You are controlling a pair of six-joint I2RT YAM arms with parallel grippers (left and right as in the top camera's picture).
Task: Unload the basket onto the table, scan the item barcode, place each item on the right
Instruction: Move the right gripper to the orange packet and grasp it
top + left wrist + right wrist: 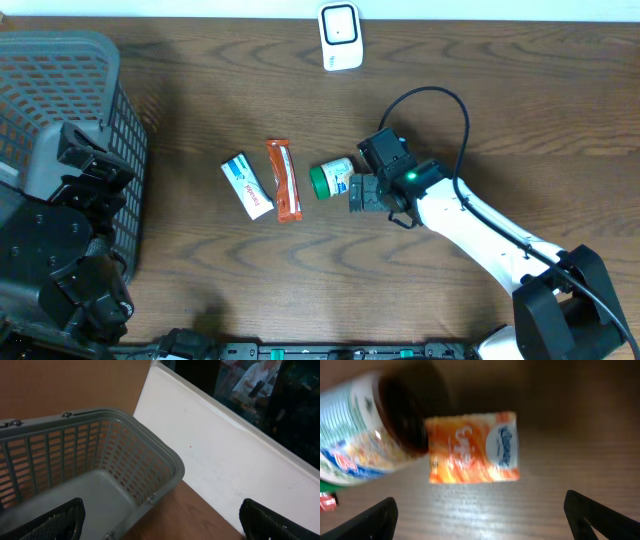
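At the far left a grey slatted basket (90, 70) stands on the brown wooden bench (200, 290), its rim close to a white wall in the left wrist view. The left gripper (162, 522) hangs above the basket's edge with its jaws released and spread wide, nothing between them. Further right, three things lie in a loose row on the bench. The first is a blue-and-white box (246, 186), set at a slant. Just beside it lies an orange bar wrapper (284, 180), stretched lengthwise front to back. After a small gap comes the bottle (332, 178), on its side with its green cap turned toward the wrapper and its white printed label facing up. Behind these, at the back edge of the bench and well apart from them, stands a white scanner unit (340, 37). Just right of the bottle is the right gripper (481, 517), jaws also released and fully apart, grasping nothing. Its wrist view shows the bottle lying up and to the left of the gap rather than inside it. The same view shows an orange packet (474, 447) flat on the wood, its left edge overlapped by the bottle's dark end. The right arm (480, 235) runs off toward the lower right corner.
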